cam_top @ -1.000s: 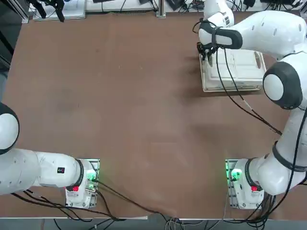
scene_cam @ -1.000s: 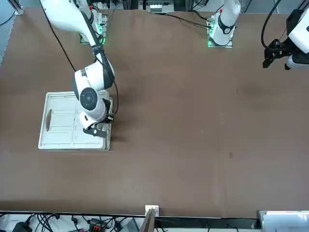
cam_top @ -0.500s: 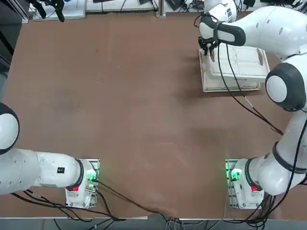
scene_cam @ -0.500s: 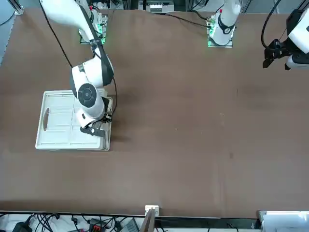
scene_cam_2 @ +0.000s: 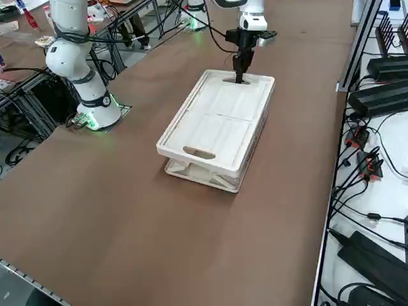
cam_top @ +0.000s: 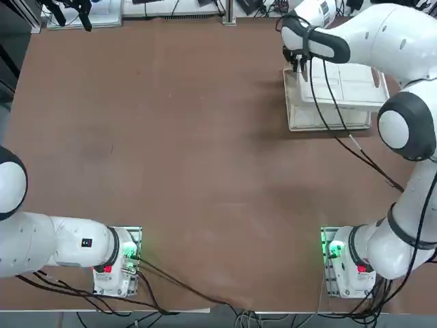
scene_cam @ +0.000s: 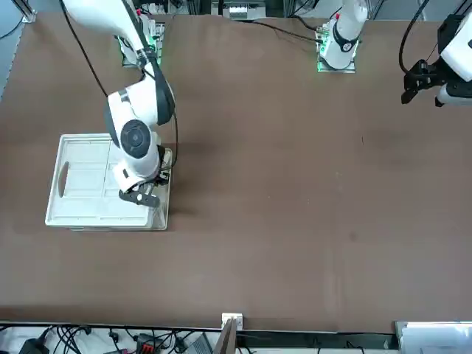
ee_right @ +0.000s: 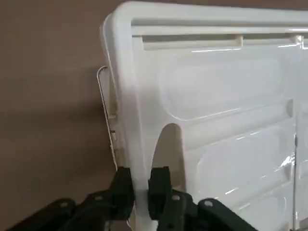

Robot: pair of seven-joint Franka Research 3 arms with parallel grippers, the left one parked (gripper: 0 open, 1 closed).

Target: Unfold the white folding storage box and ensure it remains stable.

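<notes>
the table (cam_top: pixel 171 137) left of the right gripper (ee_right: pixel 140 185) is bare. the gripper itself is pinched shut on the rim of the box (scene_cam_2: pixel 217 127), one finger outside the rim and one through the oval handle hole, as the wrist view shows. the box stretches away to the gripper's right, its upper frame riding above the base (scene_cam_2: pixel 204 175) with the panels lying flat inside. the step in hand looks like the lift: raising the rim to open the crate. next it likely calls for a straight pull upward until the side walls stand, then a check that they lock. no brand, label or writing can be read on anything.
</notes>
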